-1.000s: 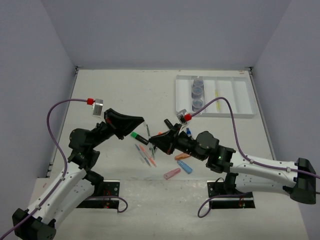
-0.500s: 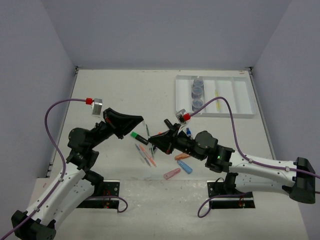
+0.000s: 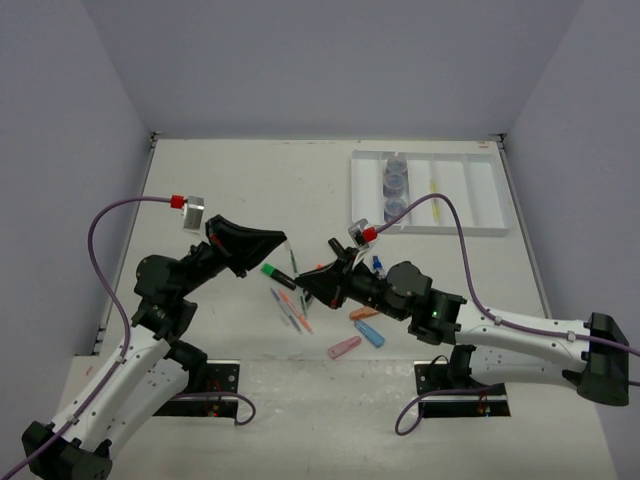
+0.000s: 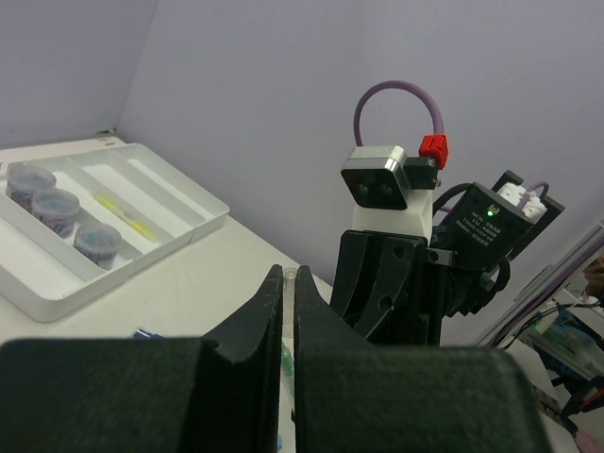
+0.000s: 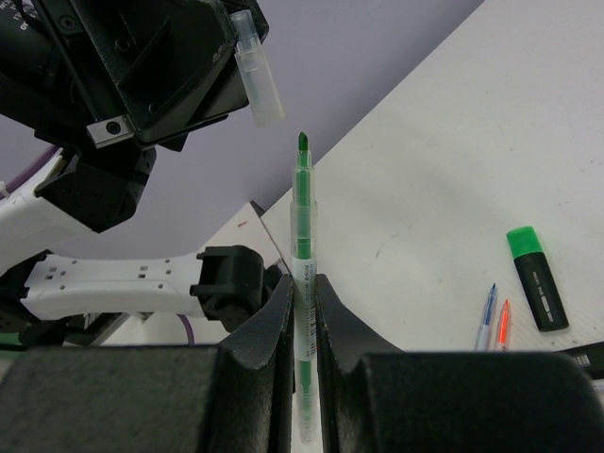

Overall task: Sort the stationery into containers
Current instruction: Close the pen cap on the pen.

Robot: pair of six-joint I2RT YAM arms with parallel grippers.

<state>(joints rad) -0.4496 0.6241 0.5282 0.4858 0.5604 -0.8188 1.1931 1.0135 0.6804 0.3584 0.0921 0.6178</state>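
My right gripper (image 5: 303, 280) is shut on a thin green pen (image 5: 302, 212), which stands upright with its bare tip pointing at the left gripper. My left gripper (image 4: 288, 278) is shut on a clear pen cap (image 5: 257, 71) that pokes out past its fingertips. In the top view the two grippers face each other over the table, left (image 3: 283, 240) and right (image 3: 305, 283), a short gap apart. The white divided tray (image 3: 480, 225) lies at the back right. It holds three grey-blue jars (image 3: 396, 185) and a yellow pen (image 3: 433, 195).
Loose on the table below the grippers lie a black highlighter with a green cap (image 3: 277, 273), several thin pens (image 3: 290, 308), an orange capsule (image 3: 364, 313), a blue capsule (image 3: 370, 334), a pink capsule (image 3: 344, 347) and a blue-capped bottle (image 3: 378, 265).
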